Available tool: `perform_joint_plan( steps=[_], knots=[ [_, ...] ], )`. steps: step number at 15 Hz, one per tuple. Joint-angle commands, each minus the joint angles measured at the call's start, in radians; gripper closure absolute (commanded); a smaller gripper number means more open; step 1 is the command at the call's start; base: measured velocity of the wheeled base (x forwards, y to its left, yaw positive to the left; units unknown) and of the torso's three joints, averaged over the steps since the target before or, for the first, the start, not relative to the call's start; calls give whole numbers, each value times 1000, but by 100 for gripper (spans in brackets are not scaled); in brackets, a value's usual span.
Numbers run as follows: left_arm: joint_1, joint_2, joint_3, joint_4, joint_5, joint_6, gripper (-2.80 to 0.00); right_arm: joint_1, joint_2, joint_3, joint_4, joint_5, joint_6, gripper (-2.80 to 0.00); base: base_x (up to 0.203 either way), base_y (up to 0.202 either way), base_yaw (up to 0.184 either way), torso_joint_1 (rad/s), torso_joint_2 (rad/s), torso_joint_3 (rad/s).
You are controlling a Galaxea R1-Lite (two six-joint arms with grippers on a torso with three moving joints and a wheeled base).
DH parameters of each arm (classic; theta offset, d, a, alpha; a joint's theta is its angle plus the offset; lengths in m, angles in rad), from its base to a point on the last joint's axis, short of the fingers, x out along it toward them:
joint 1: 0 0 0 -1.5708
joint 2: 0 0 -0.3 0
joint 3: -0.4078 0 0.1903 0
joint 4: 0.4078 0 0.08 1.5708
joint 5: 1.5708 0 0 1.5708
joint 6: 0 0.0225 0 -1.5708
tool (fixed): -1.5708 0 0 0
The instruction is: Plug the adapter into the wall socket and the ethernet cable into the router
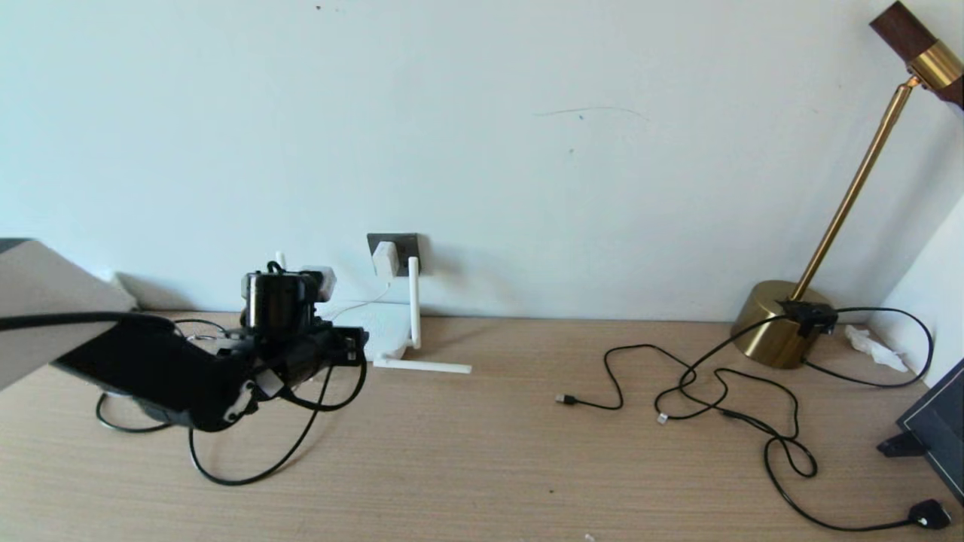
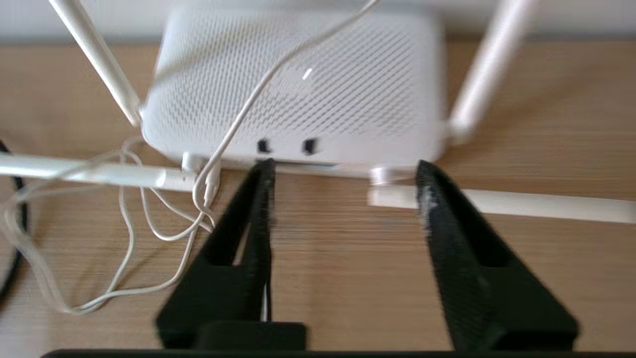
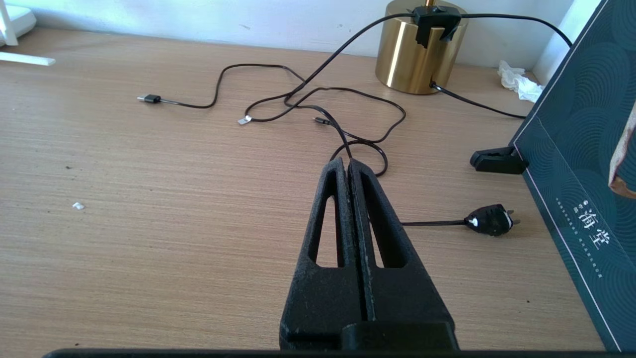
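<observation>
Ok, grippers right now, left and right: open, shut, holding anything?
Left gripper: open, holding nothing, in front of the router.
Right gripper: shut, holding nothing, parked over the table.

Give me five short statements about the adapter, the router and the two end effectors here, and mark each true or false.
1. The adapter sits in the wall socket. True.
2. The left end effector is clamped on a cable. False: its fingers stand apart with nothing between them, in front of the router.
3. The right end effector is shut and holds nothing. True.
4. The black mains plug is plugged into the wall. False: it lies loose on the table.
5. All the router's antennas stand upright. False: one antenna lies flat on the table.
</observation>
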Motion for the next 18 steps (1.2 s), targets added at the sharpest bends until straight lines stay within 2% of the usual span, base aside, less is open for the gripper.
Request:
perform_joint_plan(
  steps=[1, 3, 5, 8, 9, 10, 12, 13, 14, 15, 17, 18],
  knots=[
    [-61, -246, 57, 2, 18, 1, 0, 1, 1, 0, -1, 0, -1, 0, 0, 0, 0, 0, 0, 0],
    [-119, -454, 89, 17, 58, 27, 0, 0, 0, 0, -1, 0, -1, 0, 0, 0, 0, 0, 0, 0],
    [-150, -698, 103, 87, 83, 92, 0, 1, 1, 0, -1, 0, -1, 0, 0, 0, 0, 0, 0, 0],
    [-154, -1089, 122, 365, 105, 152, 0, 1, 0, 0, -1, 0, -1, 0, 0, 0, 0, 0, 0, 0],
    [-121, -1209, 140, 470, 112, 164, 0, 1, 1, 0, -1, 0, -1, 0, 0, 0, 0, 0, 0, 0],
    [-57, -1308, 163, 553, 116, 173, 0, 1, 1, 0, -1, 0, -1, 0, 0, 0, 0, 0, 0, 0],
    [179, -1460, 261, 656, 116, 186, 0, 1, 0, 0, 1, 1, -1, 0, 0, 0, 0, 0, 0, 0],
    [263, -1543, 344, 686, 99, 190, 0, 1, 0, 0, 0, -4, 2, 0, 0, 0, 0, 0, 0, 0],
    [312, -1618, 464, 704, 51, 193, 0, 0, 1, 0, -1, -5, 21, 0, 0, 0, 0, 0, 0, 0],
    [331, -1661, 582, 699, -18, 187, 0, 0, 1, 0, -2, -19, 47, 0, 0, 0, 0, 0, 0, 0],
    [352, -1681, 792, 621, -184, 144, 0, 0, 1, 0, -3, -44, 71, 0, 0, 0, 0, 0, 0, 0],
    [358, -1686, 865, 612, -239, 125, 0, 1, 1, 0, -4, -44, 74, 0, 0, 0, 0, 0, 0, 0]
  ],
)
